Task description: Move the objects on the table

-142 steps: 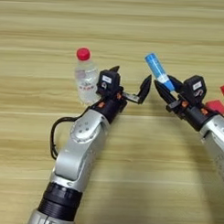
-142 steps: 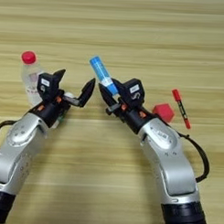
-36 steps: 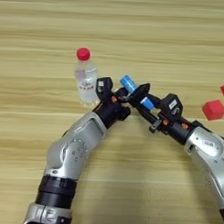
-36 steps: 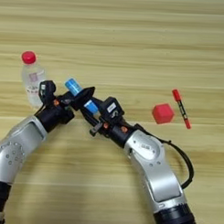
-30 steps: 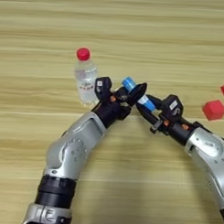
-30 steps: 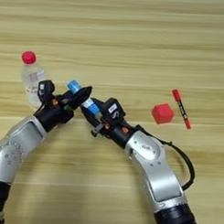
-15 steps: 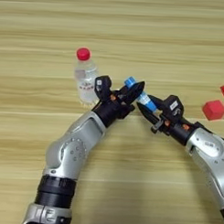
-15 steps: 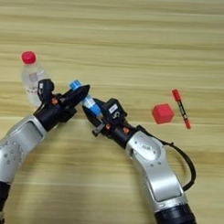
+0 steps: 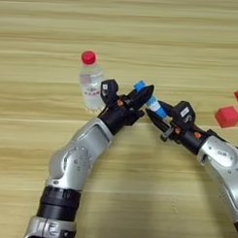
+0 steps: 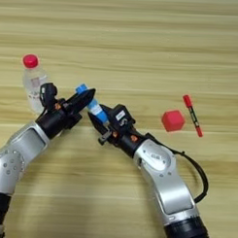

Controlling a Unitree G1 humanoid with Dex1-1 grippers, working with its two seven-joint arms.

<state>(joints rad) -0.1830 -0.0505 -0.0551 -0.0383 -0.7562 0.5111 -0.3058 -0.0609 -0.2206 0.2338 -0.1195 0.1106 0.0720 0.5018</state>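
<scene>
The blue tube hangs tilted above the table, its capped end up and to the left. My left gripper is shut on its upper part. My right gripper comes in from the right and is shut on its lower end. The clear bottle with a red cap stands upright just left of the left gripper. Further right lie the small red cube and the slim red-and-black marker. No green-and-white tube is in view.
Both silver arms reach in from the near edge and meet at mid-table, the left forearm and the right forearm. A black cable loops off the right arm.
Over the last second almost nothing has moved. Since 4.7 s ago the right gripper has carried the tube left and down, and the left gripper, then open, has shut on it.
</scene>
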